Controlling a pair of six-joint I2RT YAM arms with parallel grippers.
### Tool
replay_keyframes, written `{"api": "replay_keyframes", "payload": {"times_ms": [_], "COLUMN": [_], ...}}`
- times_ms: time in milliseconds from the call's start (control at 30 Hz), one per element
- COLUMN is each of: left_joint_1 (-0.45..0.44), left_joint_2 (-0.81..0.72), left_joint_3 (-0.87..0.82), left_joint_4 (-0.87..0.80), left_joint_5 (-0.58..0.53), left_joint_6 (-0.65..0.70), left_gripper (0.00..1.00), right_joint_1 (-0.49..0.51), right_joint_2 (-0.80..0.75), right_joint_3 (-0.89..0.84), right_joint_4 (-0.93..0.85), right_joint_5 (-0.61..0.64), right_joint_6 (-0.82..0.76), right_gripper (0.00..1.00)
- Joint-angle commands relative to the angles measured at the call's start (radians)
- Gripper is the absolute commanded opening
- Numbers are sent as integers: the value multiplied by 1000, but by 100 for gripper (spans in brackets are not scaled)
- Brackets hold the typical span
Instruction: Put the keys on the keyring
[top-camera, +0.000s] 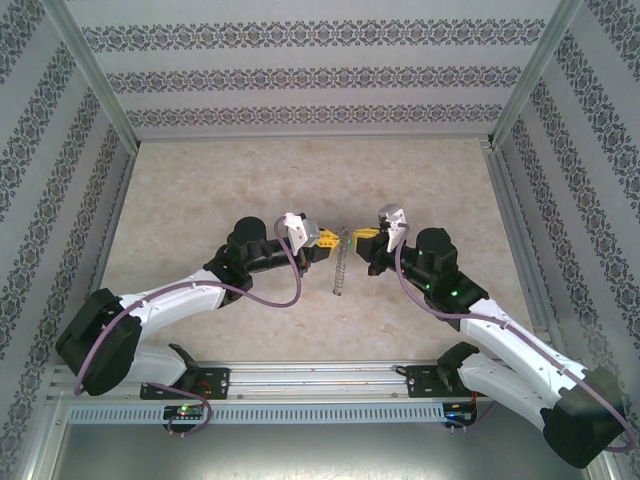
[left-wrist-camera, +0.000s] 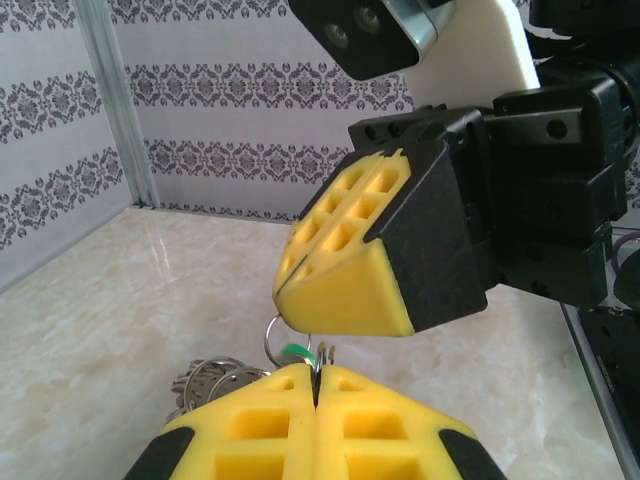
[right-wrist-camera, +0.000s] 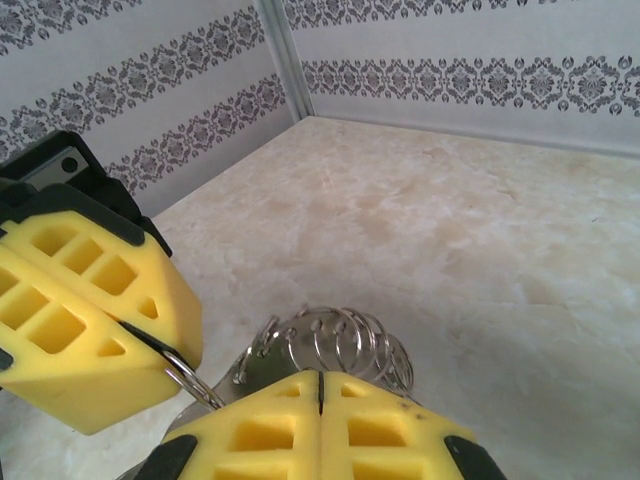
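Grey wire, coiled into overlapping loops, made up the keyring (right-wrist-camera: 340, 340). It hung in the air between the two arms, above the middle of the marbled worktop (top-camera: 200, 190) rather than lying on it. That lift looked deliberate: with the loops off the surface, each arm could work on them from its own side, tip to tip.

The left end effector (left-wrist-camera: 315, 380) was closed, its yellow pads pressed together. In the right wrist view one loop of wire came straight out of its seam, so it seemed to be pinching the keyring to steady it. The right end effector (right-wrist-camera: 320, 385) was closed too, pads flush, with the coil just beyond its tips. Whether it pinched the wire or the key I could not tell.

The key (left-wrist-camera: 293, 351) showed as a sliver of bright green just above the left pads and under the right tip, among the wire. I judged the threading to be under way. Whether the key already sat on a loop was too small to make out.

Counted: two arms, two end effectors, one green key, one keyring. The coil had well over ten loops, too overlapped for a sure count. From above, a single chain-like strand dangled below the meeting point.
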Motion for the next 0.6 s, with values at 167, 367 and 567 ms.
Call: {"api": "replay_keyframes", "payload": {"times_ms": [167, 367, 567], "left_joint_1": [-15, -15, -15], "left_joint_2": [-25, -20, -16], "left_joint_3": [20, 25, 39], "left_joint_4": [67, 61, 40], "left_joint_5": [-6, -5, -2], "left_joint_6": [14, 8, -18], "left_gripper": [0, 0, 0], "right_joint_1": [-4, -1, 32], "right_joint_2": [-62, -123, -118], "right_joint_3": [-24, -27, -4], "right_joint_4": [-6, -19, -12], "right_joint_5": [6, 0, 4], "right_joint_6": [5, 21, 16], "right_gripper": [0, 0, 0]}}
